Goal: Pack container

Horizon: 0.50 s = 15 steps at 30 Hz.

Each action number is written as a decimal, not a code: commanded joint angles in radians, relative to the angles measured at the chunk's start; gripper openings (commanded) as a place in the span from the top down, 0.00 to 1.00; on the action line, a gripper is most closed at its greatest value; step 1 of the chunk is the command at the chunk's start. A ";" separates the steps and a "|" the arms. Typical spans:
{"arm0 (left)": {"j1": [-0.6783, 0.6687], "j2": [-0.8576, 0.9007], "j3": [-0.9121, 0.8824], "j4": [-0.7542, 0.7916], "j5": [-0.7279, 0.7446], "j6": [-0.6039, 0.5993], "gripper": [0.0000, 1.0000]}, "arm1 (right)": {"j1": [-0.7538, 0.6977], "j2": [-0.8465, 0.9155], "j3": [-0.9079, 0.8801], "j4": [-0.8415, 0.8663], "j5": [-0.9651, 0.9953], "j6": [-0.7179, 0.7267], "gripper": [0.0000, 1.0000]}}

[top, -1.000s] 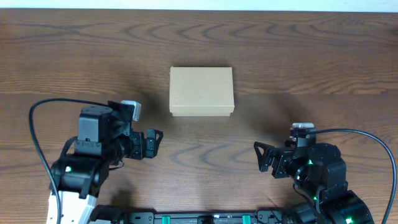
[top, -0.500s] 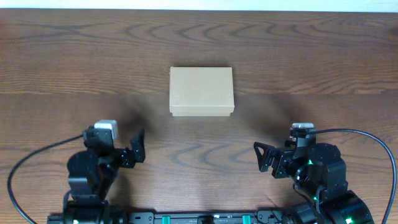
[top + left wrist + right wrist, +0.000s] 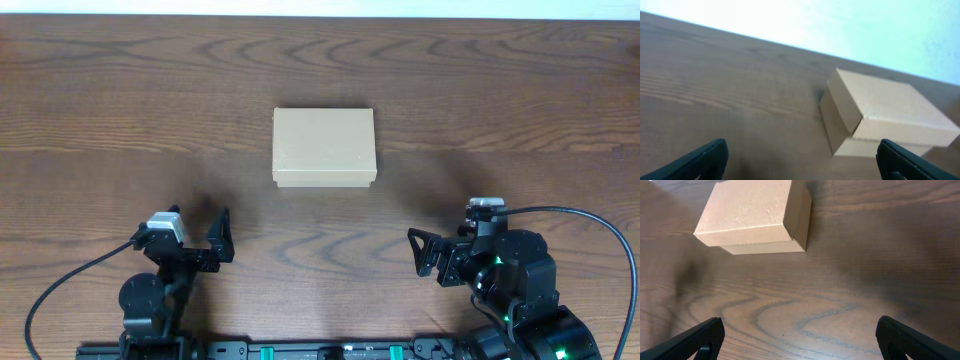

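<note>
- Lower left of the overhead frame: left tool (image 3: 196, 240), jaws spread wide, holding nothing, pointed up-frame.
- Lower right: right tool (image 3: 418, 255), jaws also wide apart, empty, pointed toward frame left.
- Beyond both, just above frame centre: tan box (image 3: 324, 147), lid shut flat, resting on the dark wood-grain desk (image 3: 500, 100), well apart from either tool.
- Left wrist view: box at right of frame; right wrist view: box at upper left.

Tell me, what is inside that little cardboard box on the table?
Nothing inside can be seen: the cardboard box is closed in all three views, so whatever it holds, if anything, is covered. Only its plain tan outside shows, resting on the wooden table.
</note>
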 commanded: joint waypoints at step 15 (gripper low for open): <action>0.003 -0.038 -0.036 0.003 -0.034 -0.014 0.05 | 0.008 -0.004 0.003 0.000 -0.005 0.011 0.01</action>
